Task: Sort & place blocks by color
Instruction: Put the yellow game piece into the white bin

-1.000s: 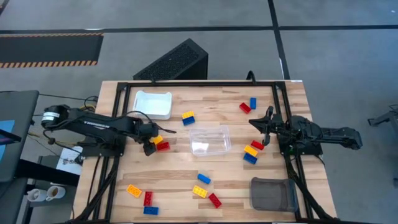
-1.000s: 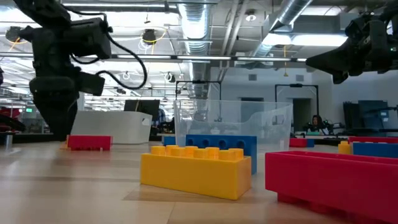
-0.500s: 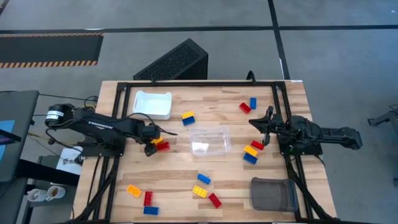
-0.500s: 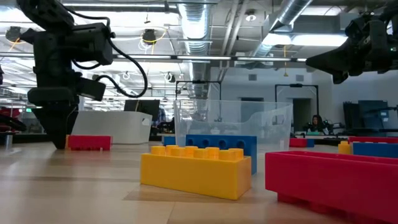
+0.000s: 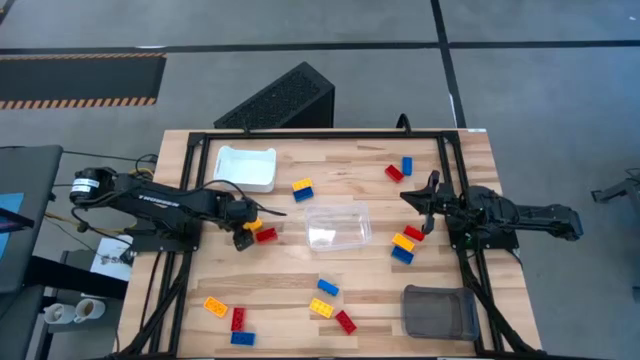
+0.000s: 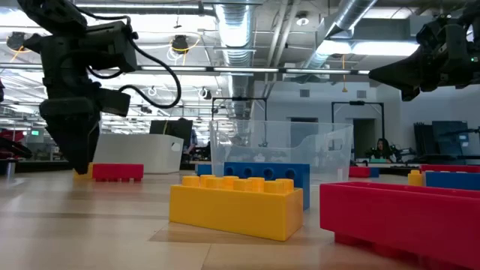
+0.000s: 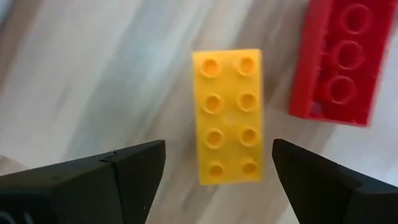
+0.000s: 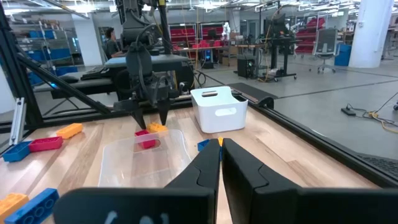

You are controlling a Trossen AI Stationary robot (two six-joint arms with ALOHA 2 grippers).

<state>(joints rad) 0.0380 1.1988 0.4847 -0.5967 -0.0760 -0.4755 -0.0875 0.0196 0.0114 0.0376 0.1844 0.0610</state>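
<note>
My left gripper (image 5: 243,233) points down over a yellow block (image 7: 228,116) that lies studs-up on the table, with a red block (image 7: 341,65) right beside it. It is open, one finger on each side of the yellow block with a gap on both sides, touching nothing. In the low view the left gripper (image 6: 77,163) stands just above the table next to the red block (image 6: 118,172). My right gripper (image 8: 221,155) is shut and waits raised near the table's right side (image 5: 408,195). Other red, blue and yellow blocks lie scattered.
A white tray (image 5: 246,167) sits far left, a clear container (image 5: 338,223) at the middle, a grey container (image 5: 437,310) near right. Blocks lie near the right arm (image 5: 403,243), at the far side (image 5: 302,187) (image 5: 399,169), and along the near edge (image 5: 330,305) (image 5: 230,320).
My left gripper dipped toward the table beside the yellow and red blocks, then came slightly back up and shifted a little toward the table's right, staying open. The red block has slid a short way toward the table's right, uncovering the yellow block's end in the low view.
</note>
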